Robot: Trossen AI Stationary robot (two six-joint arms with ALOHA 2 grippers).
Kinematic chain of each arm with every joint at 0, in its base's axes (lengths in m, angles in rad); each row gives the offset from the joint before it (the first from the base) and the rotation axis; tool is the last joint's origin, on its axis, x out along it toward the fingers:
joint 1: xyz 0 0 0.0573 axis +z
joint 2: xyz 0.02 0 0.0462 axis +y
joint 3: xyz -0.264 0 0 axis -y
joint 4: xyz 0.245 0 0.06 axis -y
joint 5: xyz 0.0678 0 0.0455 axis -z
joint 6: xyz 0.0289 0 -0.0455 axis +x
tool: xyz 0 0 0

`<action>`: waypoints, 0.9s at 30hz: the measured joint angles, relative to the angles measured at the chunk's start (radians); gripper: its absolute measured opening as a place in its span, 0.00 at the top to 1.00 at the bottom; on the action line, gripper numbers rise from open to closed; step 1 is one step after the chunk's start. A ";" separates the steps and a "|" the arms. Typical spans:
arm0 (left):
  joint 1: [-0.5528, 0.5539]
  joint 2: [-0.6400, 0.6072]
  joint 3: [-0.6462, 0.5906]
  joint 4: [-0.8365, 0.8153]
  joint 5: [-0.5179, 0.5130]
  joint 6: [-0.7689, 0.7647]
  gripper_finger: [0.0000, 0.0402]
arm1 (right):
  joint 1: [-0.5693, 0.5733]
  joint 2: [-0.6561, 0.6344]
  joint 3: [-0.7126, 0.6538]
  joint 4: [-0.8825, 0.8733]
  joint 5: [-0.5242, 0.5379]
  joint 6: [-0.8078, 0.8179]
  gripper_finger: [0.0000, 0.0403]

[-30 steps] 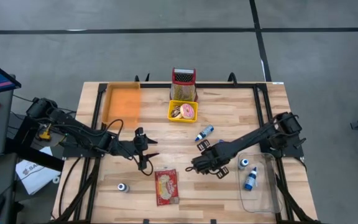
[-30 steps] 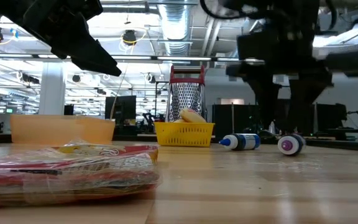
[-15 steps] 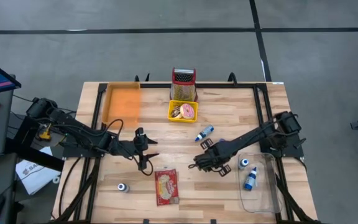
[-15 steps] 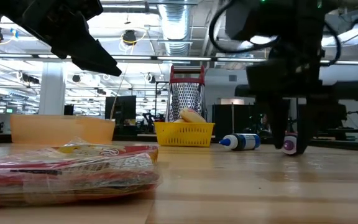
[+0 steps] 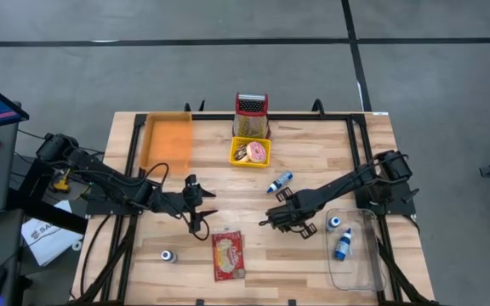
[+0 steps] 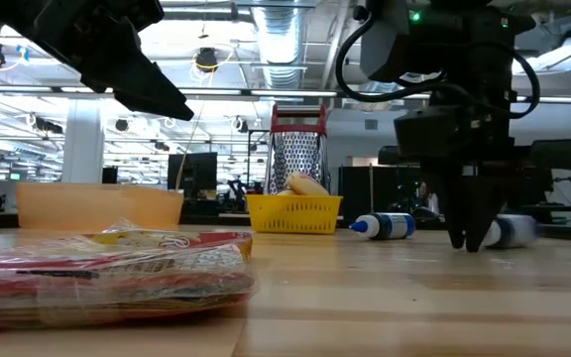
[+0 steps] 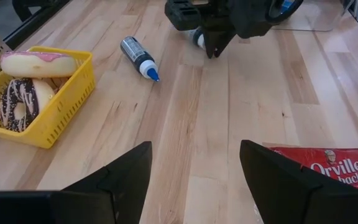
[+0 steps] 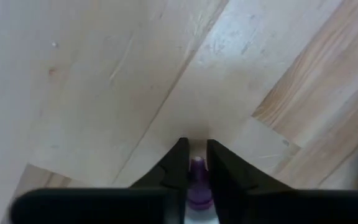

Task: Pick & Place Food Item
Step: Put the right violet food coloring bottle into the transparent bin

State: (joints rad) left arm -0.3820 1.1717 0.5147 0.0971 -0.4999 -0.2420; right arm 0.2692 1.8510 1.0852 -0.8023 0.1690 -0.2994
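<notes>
A small white bottle (image 6: 512,230) with a purple tip (image 8: 196,177) lies on its side on the wooden table (image 5: 313,161), right of the middle. My right gripper (image 6: 464,243) stands over it, pointing down and shut on it; the left wrist view also shows my right gripper (image 7: 213,50). My left gripper (image 7: 194,180) hangs open above the table left of the middle, with nothing between its fingers. A red popcorn bag (image 5: 228,254) lies flat near the front edge. A yellow basket (image 5: 250,152) at the back holds donuts (image 7: 27,84). My right gripper pinches the bottle's purple-tipped end (image 8: 196,167) between its two fingers, coming from above and pointing down. The tip pokes out between the fingers. The bottle's body rests on the table and reaches out sideways from the fingers.
A blue-tipped bottle (image 5: 280,181) lies beyond my right gripper. A clear container (image 5: 360,263) with blue-capped bottles stands at the right front. There is an orange tray (image 5: 167,140) at the back left, a grater (image 5: 251,115) behind the basket and a small bottle (image 5: 168,256) at the left front.
My right gripper has come down to the table and its fingers have shut on the purple-tipped bottle. In the low view the bottle first showed its purple end; it has turned about on the table and now lies sideways.
</notes>
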 joint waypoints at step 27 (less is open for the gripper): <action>0.000 0.000 0.000 -0.002 0.019 -0.009 0.40 | 0.242 0.003 0.553 -0.283 0.179 0.338 1.00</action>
State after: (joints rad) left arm -0.3820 1.1717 0.5147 0.0956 -0.4813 -0.2515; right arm 0.5109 1.8538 1.6383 -1.0853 0.3475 0.0384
